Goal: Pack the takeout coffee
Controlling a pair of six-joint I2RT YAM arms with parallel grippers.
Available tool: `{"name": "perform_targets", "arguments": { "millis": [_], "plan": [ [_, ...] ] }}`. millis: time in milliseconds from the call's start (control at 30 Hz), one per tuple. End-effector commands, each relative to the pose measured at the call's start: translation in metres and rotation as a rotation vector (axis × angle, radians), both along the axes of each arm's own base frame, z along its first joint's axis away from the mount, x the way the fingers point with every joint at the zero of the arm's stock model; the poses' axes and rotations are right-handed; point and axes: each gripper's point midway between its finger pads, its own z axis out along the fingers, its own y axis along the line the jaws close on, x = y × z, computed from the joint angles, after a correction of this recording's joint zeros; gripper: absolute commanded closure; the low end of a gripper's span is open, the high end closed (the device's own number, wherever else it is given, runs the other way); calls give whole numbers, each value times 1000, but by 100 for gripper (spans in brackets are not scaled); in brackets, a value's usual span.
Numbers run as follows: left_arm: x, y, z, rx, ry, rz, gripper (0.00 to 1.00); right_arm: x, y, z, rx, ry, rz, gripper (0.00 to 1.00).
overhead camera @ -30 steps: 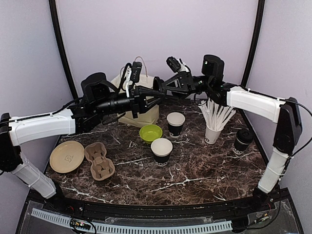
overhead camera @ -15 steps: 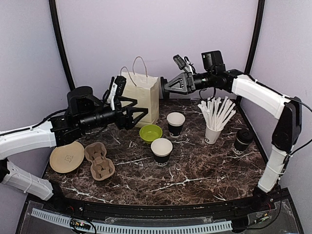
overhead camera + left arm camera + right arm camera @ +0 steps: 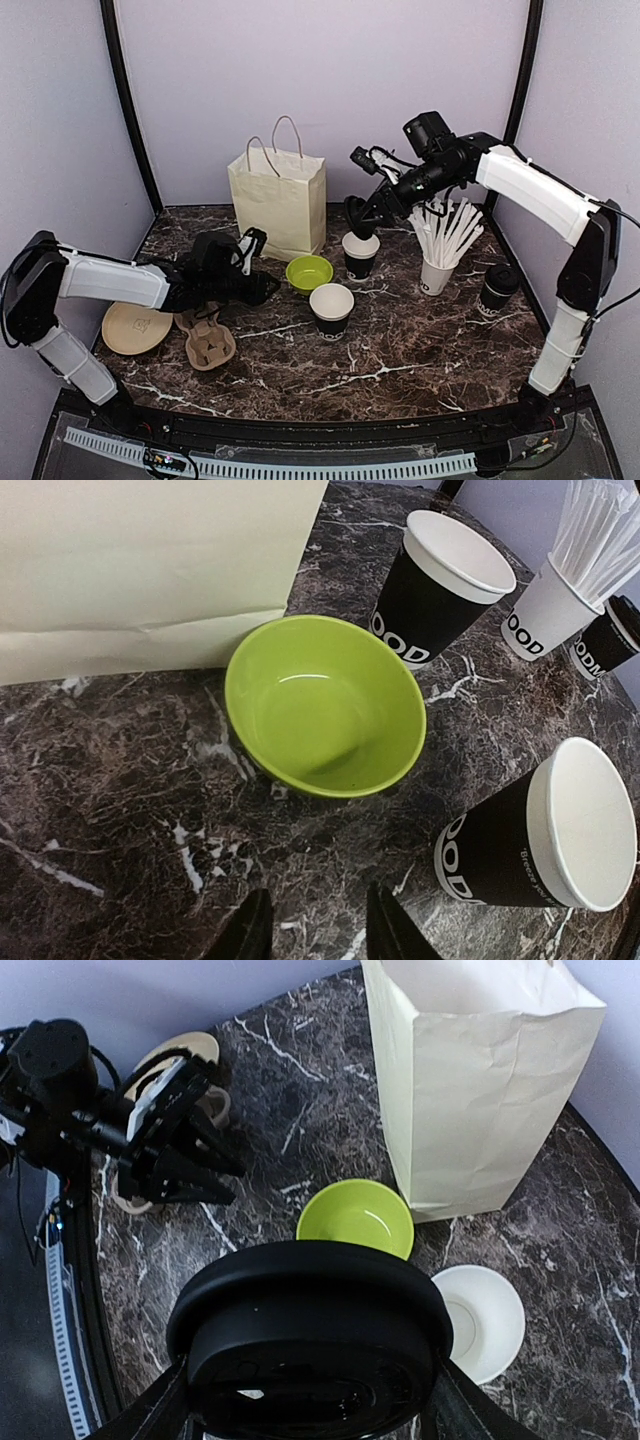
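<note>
- Three takeout coffee cups: one open cup [image 3: 360,250] toward the back of the table, one open cup [image 3: 331,308] in the middle, and one lidded cup [image 3: 497,290] near the right edge.
- One loose black lid [image 3: 310,1300], one paper bag [image 3: 280,200] at the back edge, one green bowl [image 3: 309,272], one white cup with straws [image 3: 437,270], one cardboard carrier [image 3: 205,333] and one tan plate [image 3: 135,328] toward the near-left corner.
- In the right wrist view the lid covers the lower part of the picture and the fingertips are cut off.
- The print on the cups reads only partly, and the inside of the bag is not visible.
- The right gripper [image 3: 365,207] grips the lid by its edges, in the air well above the table, still some way off from the back open cup, not touching it.
- The left gripper [image 3: 315,935] is low over the table with its fingers apart and nothing between them; the bowl is just in front of it and the middle cup is near, to its right.
</note>
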Motion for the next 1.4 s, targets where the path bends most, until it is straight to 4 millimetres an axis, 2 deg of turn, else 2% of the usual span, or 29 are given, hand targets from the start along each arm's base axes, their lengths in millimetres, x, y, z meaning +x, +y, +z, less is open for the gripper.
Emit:
{"name": "perform_targets", "arguments": {
  "millis": [0, 200, 333, 567, 1067, 1367],
  "plan": [
    [12, -29, 16, -157, -36, -83, 67, -15, 1, -2, -131, -97, 68, 35],
    [15, -50, 2, -197, -12, -152, 73, -30, 15, -29, -282, -110, 149, 36],
    [11, -58, -4, -226, 9, -182, 75, -39, 25, -36, -310, -105, 189, 36],
    [-1, -74, -10, -229, 17, -240, 75, -38, 30, -41, -317, -105, 196, 36],
    [-23, -113, -21, -216, 11, -379, 76, -53, 30, -59, -391, -92, 244, 36],
    [-27, -119, -29, -201, 21, -397, 75, -59, 29, -64, -411, -89, 263, 36]
  ]
}}
